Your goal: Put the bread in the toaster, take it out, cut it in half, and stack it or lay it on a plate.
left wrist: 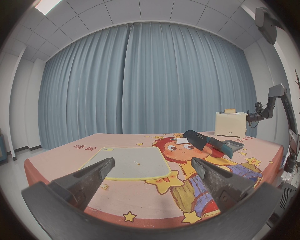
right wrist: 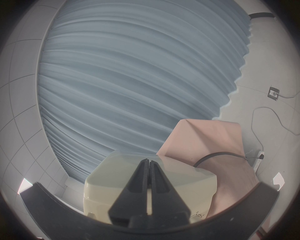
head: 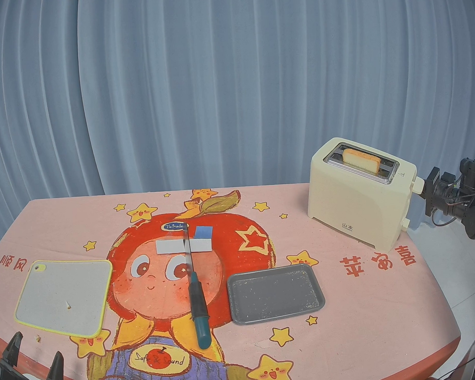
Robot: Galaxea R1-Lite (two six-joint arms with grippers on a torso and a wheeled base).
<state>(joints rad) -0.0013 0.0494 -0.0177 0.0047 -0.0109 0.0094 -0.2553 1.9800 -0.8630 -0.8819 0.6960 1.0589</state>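
One slice of bread [head: 361,160] stands in the far slot of the cream toaster [head: 359,204] at the far right of the table [head: 356,318]. Its top pokes above the slot and the rest is hidden inside. The right claw [head: 430,187] is just beside the toaster's right end, by the lever knob [head: 418,184]. In the right wrist view its fingers [right wrist: 137,181] are clenched tight together in front of the toaster's side. Whether they touch the lever cannot be made out.

The left claw [left wrist: 153,162] hangs released at the near left, its jaws spread wide and gripping nothing. In the head view it is cut off by the bottom edge.

Just beyond it lies a grey cutting board [head: 64,297] with a yellow rim, a small crumb [head: 69,305] on top.

At the middle of the table a knife [head: 197,287] lies with its handle near and its blade pointing far. From above the blade reads as a thin line, while the left wrist view shows it broad and dark. It crosses a white paper strip [head: 169,246], with a blue card [head: 203,232] just to the right. A grey tray [head: 274,292], dusted with specks, sits right of the knife handle, well apart from the toaster. A black cable [right wrist: 218,154] trails behind the toaster.
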